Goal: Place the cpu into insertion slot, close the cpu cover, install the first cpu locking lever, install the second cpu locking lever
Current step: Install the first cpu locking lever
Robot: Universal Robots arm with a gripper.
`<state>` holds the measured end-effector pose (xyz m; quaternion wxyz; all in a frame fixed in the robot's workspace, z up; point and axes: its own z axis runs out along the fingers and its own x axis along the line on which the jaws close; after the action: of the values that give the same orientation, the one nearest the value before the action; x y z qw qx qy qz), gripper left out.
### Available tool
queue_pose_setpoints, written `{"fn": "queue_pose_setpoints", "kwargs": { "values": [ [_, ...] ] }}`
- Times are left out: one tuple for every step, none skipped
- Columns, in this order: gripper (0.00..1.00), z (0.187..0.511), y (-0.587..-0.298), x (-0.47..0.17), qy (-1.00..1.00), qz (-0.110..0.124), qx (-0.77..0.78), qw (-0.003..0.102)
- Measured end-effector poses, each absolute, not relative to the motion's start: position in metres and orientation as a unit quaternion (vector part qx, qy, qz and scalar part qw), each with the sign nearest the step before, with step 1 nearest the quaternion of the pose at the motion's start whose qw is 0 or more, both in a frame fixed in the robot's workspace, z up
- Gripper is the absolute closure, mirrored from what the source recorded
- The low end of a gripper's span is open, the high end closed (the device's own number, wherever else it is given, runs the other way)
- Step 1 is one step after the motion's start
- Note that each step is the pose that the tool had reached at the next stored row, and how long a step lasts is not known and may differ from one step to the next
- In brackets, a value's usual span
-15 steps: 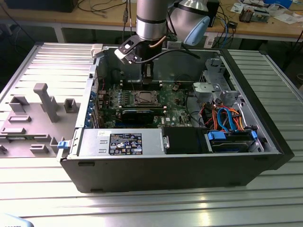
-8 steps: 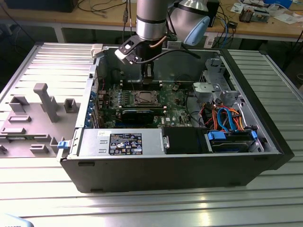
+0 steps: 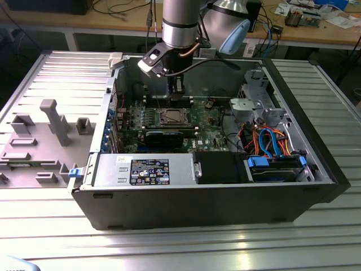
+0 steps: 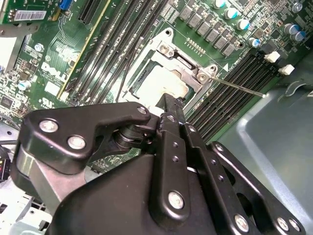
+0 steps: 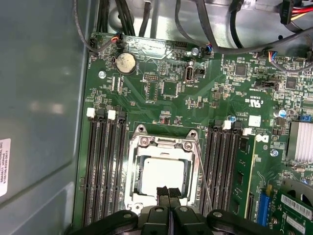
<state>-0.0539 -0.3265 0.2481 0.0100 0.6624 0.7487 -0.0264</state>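
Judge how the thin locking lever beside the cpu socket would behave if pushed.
The locking lever is a long thin metal rod, so it would probably flex springily rather than stay stiff. Bare and narrow, it looks apt to slip off the shut gripper if pushed off-centre.

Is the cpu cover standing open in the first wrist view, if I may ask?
No, the cpu cover lies flat, and the cpu shows through its square window.

arm (image 3: pixel 180 22) hangs down from 12 o'clock in the exterior view, wrist (image 3: pixel 172 53) pointing straight down, tool (image 3: pixel 176 93) fingers (image 5: pixel 164 195) pinched tight together
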Motion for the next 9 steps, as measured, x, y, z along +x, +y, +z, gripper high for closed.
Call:
{"fn": "queue_pose_setpoints", "kwargs": {
  "values": [
    [0.89,0.2481,-0.3265,-0.0539,0.750,-0.026,0.661,0.010],
    [0.89,0.2481,-0.3265,-0.0539,0.751,-0.026,0.659,0.010],
    [0.89,0.2481,-0.3265,-0.0539,0.754,-0.026,0.657,0.010],
    [0.89,0.2481,-0.3265,-0.0539,0.755,-0.026,0.655,0.010],
    [0.89,0.2481,-0.3265,-0.0539,0.756,-0.026,0.654,0.010],
    [0.89,0.2481,-0.3265,-0.0539,0.758,-0.026,0.651,0.010],
    [0.89,0.2481,-0.3265,-0.0539,0.760,-0.026,0.650,0.010],
    [0.89,0.2481,-0.3265,-0.0539,0.762,-0.026,0.647,0.011],
    [0.89,0.2481,-0.3265,-0.0539,0.763,-0.026,0.645,0.011]
  ]
}}
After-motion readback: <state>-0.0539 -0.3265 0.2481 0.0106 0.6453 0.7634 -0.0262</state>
